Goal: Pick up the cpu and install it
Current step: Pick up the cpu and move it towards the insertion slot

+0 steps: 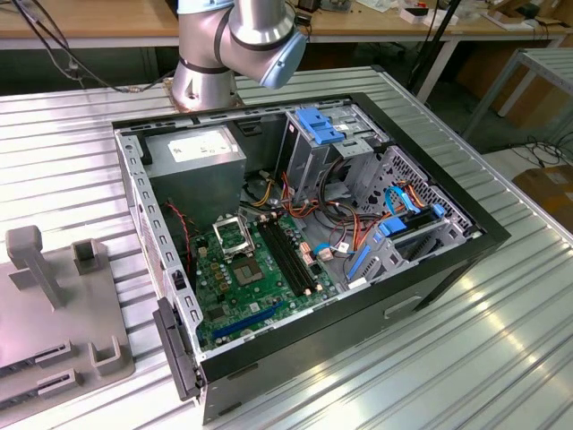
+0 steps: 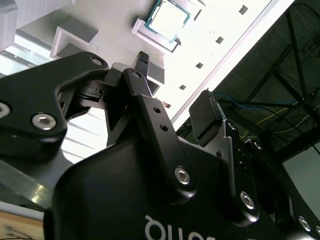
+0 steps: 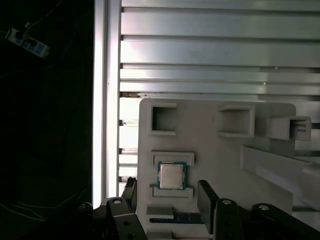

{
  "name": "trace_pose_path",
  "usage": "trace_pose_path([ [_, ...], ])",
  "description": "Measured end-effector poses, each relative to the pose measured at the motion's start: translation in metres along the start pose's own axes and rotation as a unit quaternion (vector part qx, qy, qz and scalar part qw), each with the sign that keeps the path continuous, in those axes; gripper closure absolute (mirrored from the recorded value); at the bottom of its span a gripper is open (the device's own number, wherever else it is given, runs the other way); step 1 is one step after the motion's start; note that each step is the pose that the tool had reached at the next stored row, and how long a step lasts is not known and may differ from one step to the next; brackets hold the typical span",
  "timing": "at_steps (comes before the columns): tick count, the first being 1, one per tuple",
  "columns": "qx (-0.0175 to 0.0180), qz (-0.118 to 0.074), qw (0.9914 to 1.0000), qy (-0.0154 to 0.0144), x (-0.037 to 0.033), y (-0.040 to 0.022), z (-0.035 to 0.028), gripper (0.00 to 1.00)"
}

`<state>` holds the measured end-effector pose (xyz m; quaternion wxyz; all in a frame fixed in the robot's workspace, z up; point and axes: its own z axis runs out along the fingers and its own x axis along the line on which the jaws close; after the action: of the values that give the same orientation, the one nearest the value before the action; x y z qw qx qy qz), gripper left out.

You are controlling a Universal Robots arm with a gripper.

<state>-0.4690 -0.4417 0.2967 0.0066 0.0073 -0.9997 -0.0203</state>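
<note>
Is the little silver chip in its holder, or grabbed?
In its holder: the cpu lies flat in the grey tray's recess, open fingers apart from it.

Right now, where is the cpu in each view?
First wrist view: cpu in its tray nest, just beyond the open gripper.
Second wrist view: cpu in the same nest, beyond the gripper.
Exterior view: tray at the exterior view's left edge.
Shared landmark: the tray.

Looks down on a ribbed metal desk (image 3: 200, 50) with a pale fixture plate (image 3: 215, 145) lying close to the desk's edge. Shows the cpu (image 3: 172, 175) flat, silvery face up, in a framed seat near the plate's edge. Places the tool (image 3: 167, 189) over it, with spread dark fingers (image 3: 205, 197) either side, not touching the cpu.
</note>
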Motion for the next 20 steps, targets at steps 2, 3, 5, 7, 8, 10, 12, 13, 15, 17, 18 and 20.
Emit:
trace_pose_path([
  [2, 0.0, 0.0, 1.0, 0.0, 0.0, -0.0001, 0.0004, 0.4],
  [3, -0.0001, 0.0, 1.0, 0.0, 0.0, -0.0001, 0.0004, 0.4],
  [5, -0.0002, 0.0, 1.0, 0.0, 0.0, -0.0001, 0.0005, 0.4],
  [7, -0.0002, 0.0, 1.0, 0.0, 0.0, -0.0001, 0.0005, 0.4],
  [8, -0.0002, 0.0, 1.0, 0.0, 0.0, -0.0002, 0.0005, 0.4],
  [10, -0.0002, 0.0, 1.0, 0.0, 0.0, -0.0004, 0.0006, 0.4],
  [12, 0.0007, 0.0, 1.0, 0.0001, 0.0006, -0.0052, 0.0264, 0.4],
  [13, 0.0093, 0.023, 0.99968, -0.0005, 0.0004, -0.0061, 0.0429, 0.4],
  [15, 0.0093, 0.024, 0.99967, -0.0006, 0.0002, -0.009, 0.0561, 0.4],
  [17, 0.0093, 0.024, 0.99967, -0.0005, -0.0001, -0.0094, 0.0604, 0.4],
  [18, 0.0093, 0.024, 0.99968, -0.0005, -0.0002, -0.0094, 0.0623, 0.4],
  [20, 0.0093, 0.019, 0.99978, -0.0004, -0.0004, -0.0096, 0.0661, 0.4],
])
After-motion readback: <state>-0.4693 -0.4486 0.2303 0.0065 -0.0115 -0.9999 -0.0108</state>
